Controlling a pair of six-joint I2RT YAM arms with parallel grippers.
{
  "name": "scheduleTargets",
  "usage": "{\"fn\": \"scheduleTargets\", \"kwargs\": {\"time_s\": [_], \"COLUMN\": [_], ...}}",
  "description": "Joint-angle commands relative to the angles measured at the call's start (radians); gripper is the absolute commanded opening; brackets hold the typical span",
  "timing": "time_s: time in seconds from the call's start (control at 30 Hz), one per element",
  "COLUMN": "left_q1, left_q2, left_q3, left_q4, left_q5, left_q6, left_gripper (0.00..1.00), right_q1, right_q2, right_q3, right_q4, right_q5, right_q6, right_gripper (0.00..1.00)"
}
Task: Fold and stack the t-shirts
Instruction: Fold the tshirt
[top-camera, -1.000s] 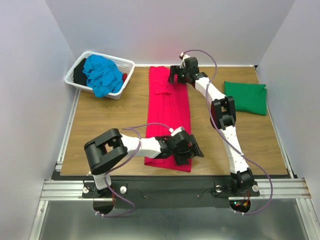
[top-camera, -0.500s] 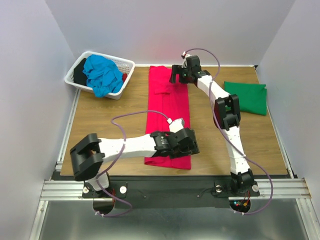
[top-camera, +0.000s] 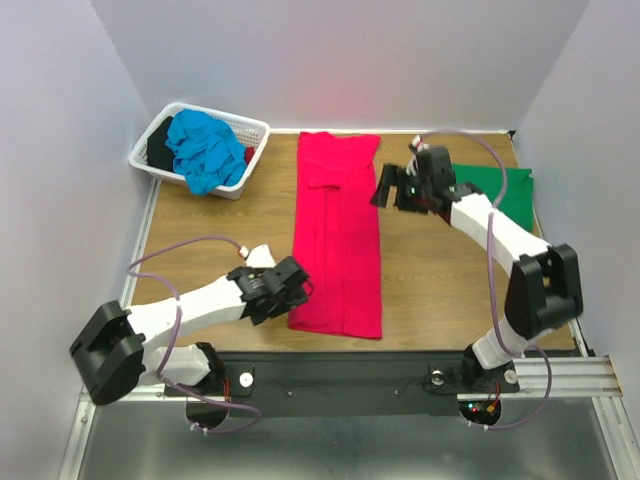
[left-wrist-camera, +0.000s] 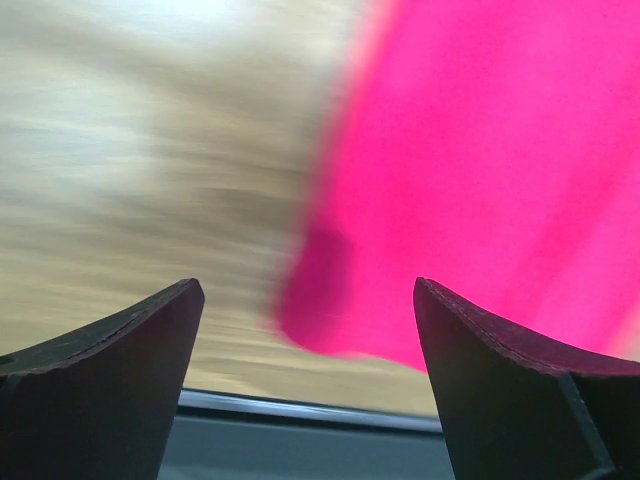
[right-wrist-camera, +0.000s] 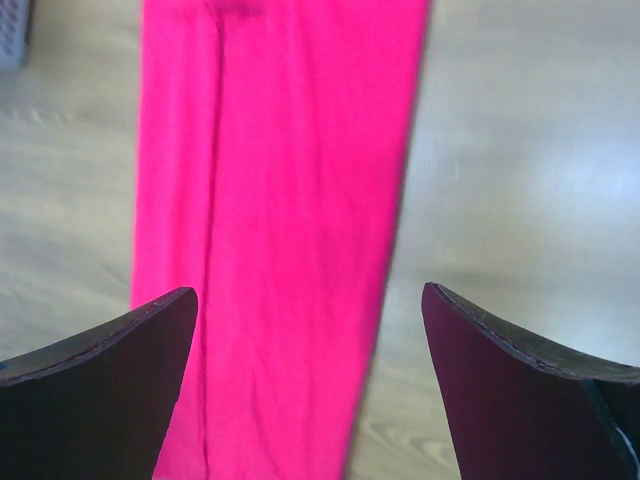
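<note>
pink tee (top-camera: 337, 240): I'm seeing it lying flat on table (top-camera: 220, 230);
left gripper (top-camera: 292, 288): hanging wide open, empty, off its near-left corner;
right gripper (top-camera: 386, 190): hanging wide open, empty, off its far-right edge

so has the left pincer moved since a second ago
Yes. The left pincer has drawn left, off the crimson-pink t-shirt, and is now over the wooden table beside the shirt's near-left corner.

The top camera looked down from high behind both arm bases (top-camera: 487, 360) over the whole table (top-camera: 220, 230). Each wrist camera sat close above the wood, looking out between its own fingers (left-wrist-camera: 100, 380); all three shared the crimson-pink t-shirt (top-camera: 338, 240).
</note>
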Motion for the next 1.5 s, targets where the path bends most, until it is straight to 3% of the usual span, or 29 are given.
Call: {"fn": "scheduleTargets", "kwargs": {"time_s": [0.0, 0.2, 0.4, 0.43, 0.67, 0.77, 1.0, 1.2, 1.3, 1.47], "left_q1": [0.071, 0.108, 0.112, 0.114, 0.114, 0.114, 0.114, 0.114, 0.112, 0.114], "left_q2": [-0.136, -0.239, -0.173, -0.152, -0.128, -0.133, -0.225, -0.257, -0.265, -0.268], "left_q3": [-0.115, -0.248, -0.292, -0.290, -0.330, -0.348, -0.391, -0.422, -0.439, -0.466], "left_q4": [0.071, 0.273, 0.336, 0.327, 0.319, 0.329, 0.296, 0.307, 0.327, 0.384], "left_q5": [0.040, 0.178, 0.244, 0.238, 0.265, 0.288, 0.311, 0.325, 0.334, 0.374], "left_q6": [0.050, 0.092, 0.110, 0.104, 0.052, 0.043, 0.012, -0.003, -0.011, -0.014], "left_gripper": [0.98, 0.98, 0.91, 0.81, 0.54, 0.35, 0.35, 0.34, 0.24, 0.20], "right_q1": [0.015, 0.015, 0.016, 0.016, 0.027, 0.041, 0.081, 0.194, 0.239, 0.267], "right_q2": [-0.147, -0.323, -0.468, -0.477, -0.520, -0.535, -0.563, -0.537, -0.543, -0.521], "right_q3": [-0.295, -0.511, -0.642, -0.672, -0.790, -0.835, -0.918, -0.932, -0.916, -0.927], "right_q4": [0.011, 0.014, 0.013, 0.014, 0.013, 0.011, 0.005, 0.010, 0.010, 0.011], "right_q5": [-0.020, -0.120, -0.243, -0.258, -0.367, -0.390, -0.419, -0.372, -0.324, -0.214], "right_q6": [0.095, 0.117, 0.173, 0.196, 0.259, 0.293, 0.342, 0.413, 0.449, 0.480], "right_gripper": [1.00, 1.00, 1.00, 1.00, 1.00, 1.00, 1.00, 0.99, 0.93, 0.85]}}
